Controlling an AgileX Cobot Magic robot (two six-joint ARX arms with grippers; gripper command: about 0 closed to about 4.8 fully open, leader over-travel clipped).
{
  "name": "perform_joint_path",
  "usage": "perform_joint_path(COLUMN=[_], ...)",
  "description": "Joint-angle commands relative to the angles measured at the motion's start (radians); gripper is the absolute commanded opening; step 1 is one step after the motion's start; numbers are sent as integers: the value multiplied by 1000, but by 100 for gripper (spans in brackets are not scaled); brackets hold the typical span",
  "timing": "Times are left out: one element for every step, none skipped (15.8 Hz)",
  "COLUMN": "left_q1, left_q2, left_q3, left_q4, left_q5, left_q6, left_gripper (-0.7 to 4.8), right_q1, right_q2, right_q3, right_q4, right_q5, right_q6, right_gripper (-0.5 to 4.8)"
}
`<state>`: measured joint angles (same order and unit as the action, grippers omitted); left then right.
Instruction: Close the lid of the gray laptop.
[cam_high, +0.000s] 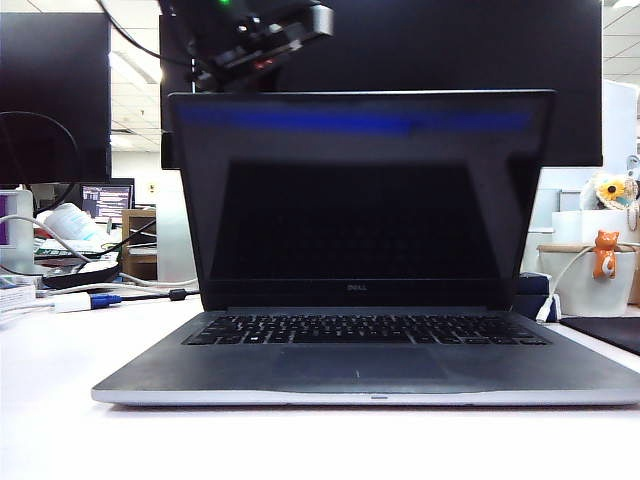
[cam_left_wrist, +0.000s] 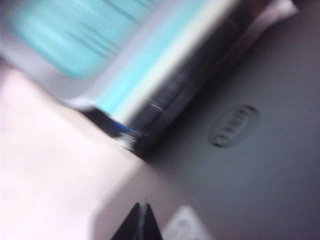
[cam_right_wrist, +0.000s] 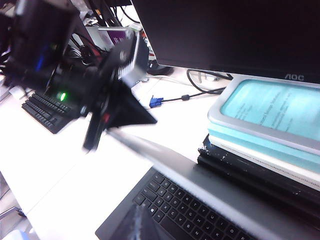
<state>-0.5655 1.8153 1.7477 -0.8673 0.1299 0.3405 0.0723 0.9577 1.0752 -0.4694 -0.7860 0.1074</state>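
office | ceiling light panels (cam_high: 130, 70) | AOC monitor (cam_right_wrist: 235, 35) | spare keyboard (cam_right_wrist: 45, 110) | stacked books (cam_right_wrist: 265, 135)

Left gripper (cam_right_wrist: 120, 107): matte black, angular wedge-shaped fingers, blurred. Boxy black wrist housing behind it, green indicator light lit, small red and blue marks on casing. Black cable runs off arm. Left wrist view: two dark pointed fingertips (cam_left_wrist: 140, 225) close together. Right gripper: only blurred fingertips seen, at bottom of right wrist view.
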Motion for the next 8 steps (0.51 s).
perform_joint_path(left_q1=[-71,-92,-104,-104,-97,-97,-97,-98], left_q2=[3,3,1,-2,-13,-23,-37,-57], left_q3=[-8,-9,-14,-27,-63,-95,-137,-186], left_q4=[-84,-96,-122,-121,-120,-117,-109,-80], left_q5=[13,23,54,71,76,77,77,80], left_q6=[-27,-49,-61,-72,-87,-87,-89,-98], left_gripper=[-6,-6,-6,-6,-6,-6,-6,-6], right_q1=[1,1,1,1,1,1,1,1], right_q2=[2,5,6,8,8,8,8,8], right_q3=[6,6,6,6,5,5,5,5], right_q4=[17,17,-2,-15,-36,-45,-52,-53], right_q5=[-5,-5,-4,-1,0,2,2,2], right_q6=[-4,-4,-11,-16,-34,-36,-37,-37], right_gripper=[-1,-1,-1,-1,-1,-1,-1,-1])
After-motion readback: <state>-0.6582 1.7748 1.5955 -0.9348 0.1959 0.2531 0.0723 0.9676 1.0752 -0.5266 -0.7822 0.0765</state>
